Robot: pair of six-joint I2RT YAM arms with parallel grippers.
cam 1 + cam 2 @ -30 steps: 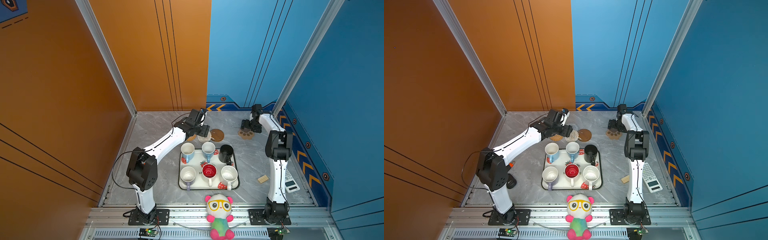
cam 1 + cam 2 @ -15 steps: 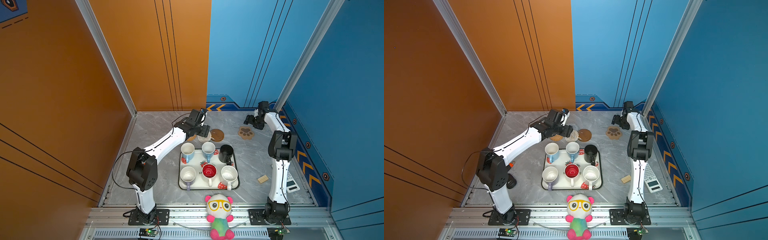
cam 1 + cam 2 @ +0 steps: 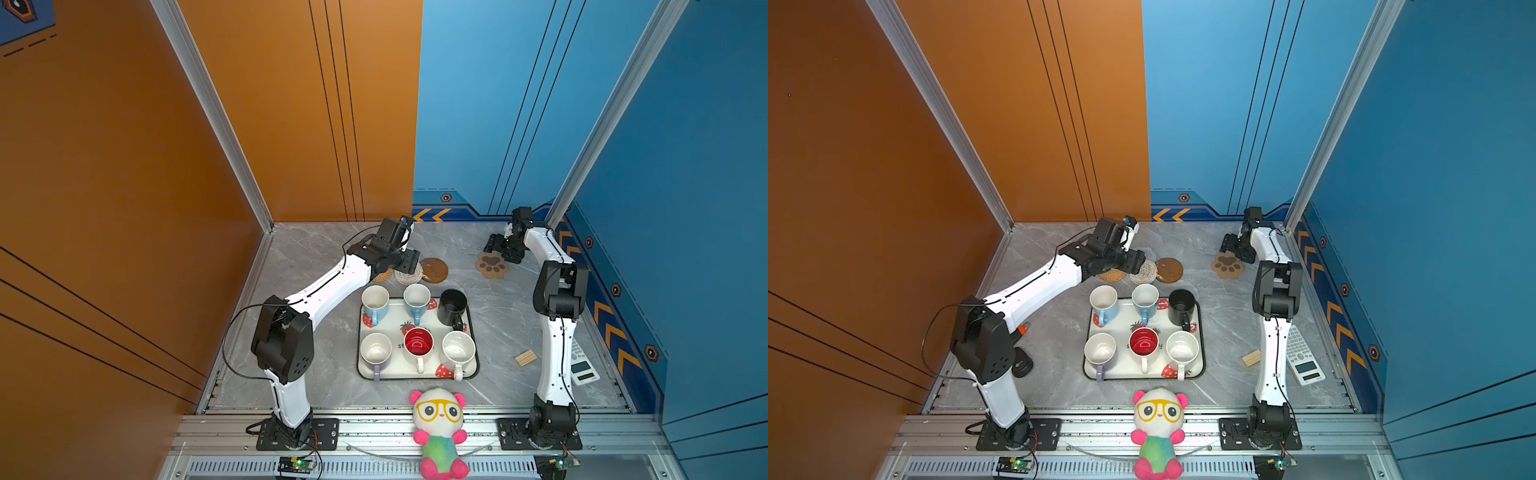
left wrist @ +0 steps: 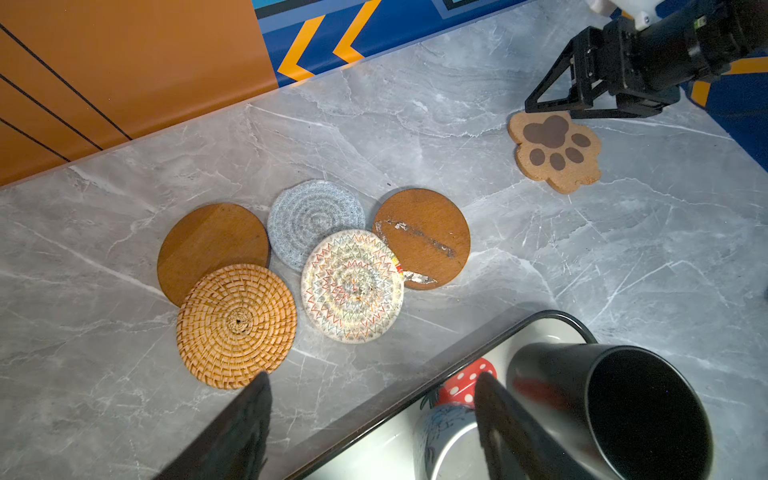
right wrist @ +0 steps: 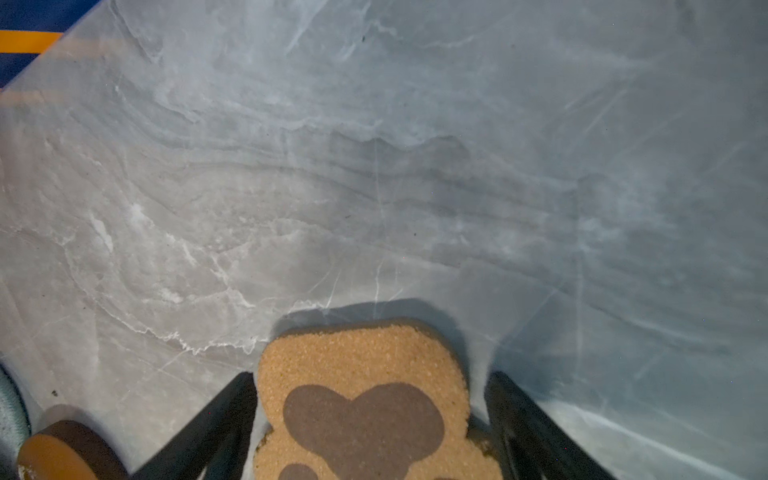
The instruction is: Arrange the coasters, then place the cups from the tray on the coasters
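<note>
In both top views all six mugs sit on the strawberry tray, so I judge that I am still arranging coasters. My right gripper is beside the paw-print coaster, which lies alone at upper right. In the left wrist view my left gripper is spread and empty at the lower edge. Five overlapping coasters lie mid-frame, the rattan round nearest. In the right wrist view my jaws stand spread either side of the paw-print coaster, flat on the marble table. Next I should spread that heap apart.

Rattan coaster mostly under left arm
</note>
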